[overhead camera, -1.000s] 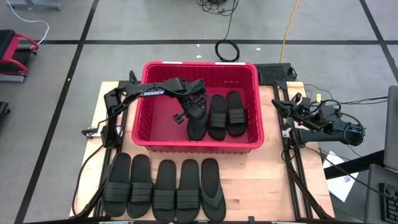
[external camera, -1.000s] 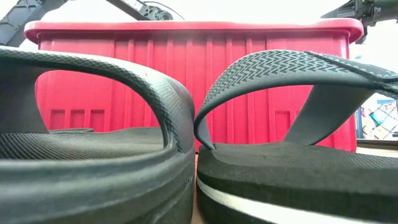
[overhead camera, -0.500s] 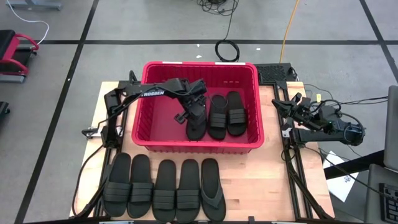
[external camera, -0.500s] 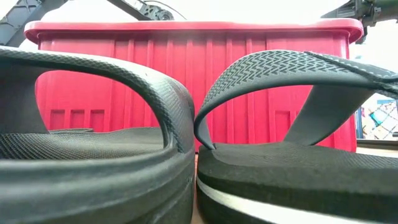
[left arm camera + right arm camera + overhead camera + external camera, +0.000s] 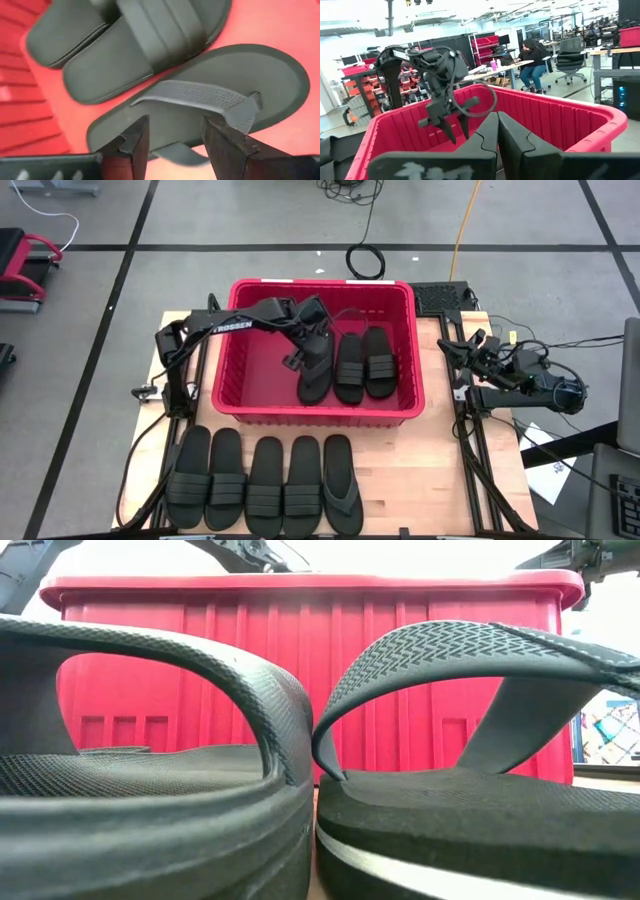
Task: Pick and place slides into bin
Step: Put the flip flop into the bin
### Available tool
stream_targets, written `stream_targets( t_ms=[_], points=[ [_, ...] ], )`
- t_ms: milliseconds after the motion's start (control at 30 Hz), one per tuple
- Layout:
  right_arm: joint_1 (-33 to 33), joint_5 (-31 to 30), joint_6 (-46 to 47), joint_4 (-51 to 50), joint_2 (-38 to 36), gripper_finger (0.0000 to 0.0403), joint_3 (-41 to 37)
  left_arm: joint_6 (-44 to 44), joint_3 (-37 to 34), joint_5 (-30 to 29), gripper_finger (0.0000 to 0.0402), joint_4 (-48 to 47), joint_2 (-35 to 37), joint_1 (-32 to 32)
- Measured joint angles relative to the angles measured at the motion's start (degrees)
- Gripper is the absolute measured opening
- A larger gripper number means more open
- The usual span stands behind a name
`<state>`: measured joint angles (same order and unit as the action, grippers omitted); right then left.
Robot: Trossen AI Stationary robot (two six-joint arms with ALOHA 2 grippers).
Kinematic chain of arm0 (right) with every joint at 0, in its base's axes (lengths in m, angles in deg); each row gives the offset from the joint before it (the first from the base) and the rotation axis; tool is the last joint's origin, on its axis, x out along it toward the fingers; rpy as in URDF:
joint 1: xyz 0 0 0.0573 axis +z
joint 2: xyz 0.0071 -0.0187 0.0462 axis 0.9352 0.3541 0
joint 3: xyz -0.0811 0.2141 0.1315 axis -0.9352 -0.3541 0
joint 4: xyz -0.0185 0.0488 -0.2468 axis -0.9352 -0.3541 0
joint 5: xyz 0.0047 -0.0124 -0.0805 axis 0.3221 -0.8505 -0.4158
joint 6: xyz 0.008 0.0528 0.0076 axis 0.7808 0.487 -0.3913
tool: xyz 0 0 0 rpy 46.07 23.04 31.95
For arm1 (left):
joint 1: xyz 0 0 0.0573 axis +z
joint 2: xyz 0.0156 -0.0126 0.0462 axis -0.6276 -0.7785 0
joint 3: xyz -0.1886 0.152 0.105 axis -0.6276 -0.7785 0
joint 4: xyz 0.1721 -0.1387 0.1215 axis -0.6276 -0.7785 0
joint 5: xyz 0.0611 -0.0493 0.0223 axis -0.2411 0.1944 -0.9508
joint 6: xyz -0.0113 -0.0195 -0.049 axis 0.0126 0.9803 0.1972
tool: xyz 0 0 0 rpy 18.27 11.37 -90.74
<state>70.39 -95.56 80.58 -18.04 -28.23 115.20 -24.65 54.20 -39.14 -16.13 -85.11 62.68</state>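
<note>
The red bin point(image 5: 232, 350) stands at the table's far middle. On its floor lie a thong flip-flop point(image 5: 314, 380) and two band slides point(image 5: 350, 368) point(image 5: 378, 362) side by side. My left gripper point(image 5: 308, 345) hangs open and empty inside the bin, just above the flip-flop point(image 5: 215, 85), with a finger on either side of its strap and not touching it. Several more black slides point(image 5: 265, 485) lie soles down in a row along the table's near edge, the rightmost a flip-flop point(image 5: 342, 482). My right gripper point(image 5: 497, 135) is shut and empty at the table's right edge.
The bin's left half point(image 5: 255, 370) is bare floor. The low view shows a band slide point(image 5: 150, 790) and the flip-flop point(image 5: 450, 810) close up in front of the bin's wall point(image 5: 300, 660). Cables and the right arm's base point(image 5: 520, 385) sit at the table's right edge.
My left gripper has gone up and a little toward the table's far edge, away from the flip-flop, which stays lying on the bin's floor.
</note>
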Motion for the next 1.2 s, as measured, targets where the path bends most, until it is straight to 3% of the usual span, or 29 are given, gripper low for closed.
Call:
stream_targets(
  t_ms=[167,333,467,567,633,833,1033,1200],
  points=[
    [0.0,-0.5,-0.1,-0.1,0.0,0.0000,0.0,0.0,-0.1,0.9,0.0161,-0.3,3.7,1.0],
    [0.0,-0.5,-0.2,-0.1,0.0,0.0000,0.0,-2.3,-0.1,7.9,0.0085,1.2,12.5,1.2],
    [0.0,-0.5,-0.1,0.0,0.0,0.0000,0.0,11.1,-0.1,17.6,0.0011,4.0,20.7,2.0],
    [0.0,-0.4,0.0,-0.1,0.0,0.0000,0.0,24.8,-1.4,26.4,0.0004,8.2,27.2,2.0],
    [0.0,-0.3,0.8,-0.1,0.0,0.0000,0.0,29.8,-4.2,27.8,0.0001,12.1,31.4,-0.4],
    [0.0,2.6,1.4,0.0,0.0,0.0000,0.0,44.5,-21.7,22.3,0.0000,40.3,43.6,-10.9],
    [0.0,7.4,0.9,1.8,0.0,0.0000,0.0,58.3,-46.8,6.9,0.0000,73.3,54.2,-21.2],
    [0.0,7.3,1.5,3.5,0.0,0.0000,0.0,64.5,-57.3,-3.4,0.0000,78.5,59.3,-31.5]
  ],
)
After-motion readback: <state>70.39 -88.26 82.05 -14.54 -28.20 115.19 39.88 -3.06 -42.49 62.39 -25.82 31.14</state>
